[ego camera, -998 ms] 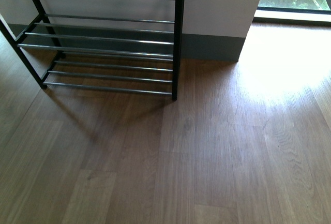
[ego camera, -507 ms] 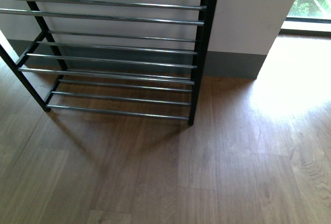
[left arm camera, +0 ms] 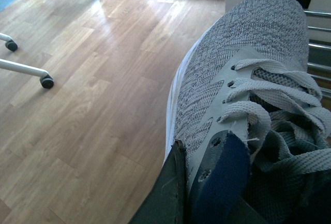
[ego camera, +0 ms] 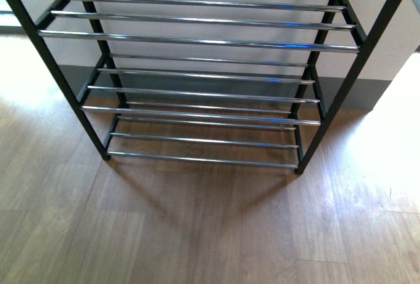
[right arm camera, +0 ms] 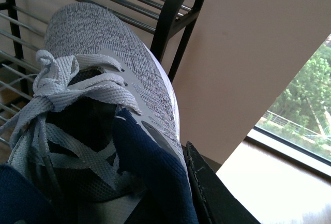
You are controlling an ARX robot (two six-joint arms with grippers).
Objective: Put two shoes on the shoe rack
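The black-framed shoe rack (ego camera: 197,42) with chrome rods stands against the wall, filling the upper front view; its tiers are bare. Neither arm shows in the front view. In the left wrist view my left gripper (left arm camera: 194,193) is shut on the collar side of a grey knit sneaker (left arm camera: 248,58), held above the wood floor, its toe toward the rack rods (left arm camera: 316,43). In the right wrist view my right gripper (right arm camera: 178,182) is shut on the side of the other grey knit sneaker (right arm camera: 103,63), held beside the rack's arched end (right arm camera: 181,6). The slides are out of view.
A pale wall with a grey skirting board (ego camera: 210,84) runs behind the rack. A white chair leg with a black castor (left arm camera: 46,81) stands on the floor in the left wrist view. A window (right arm camera: 300,105) is beyond the wall corner.
The front view has swung left and nearer: the rack has moved from the upper left to the middle of the picture, and the window has left the view.
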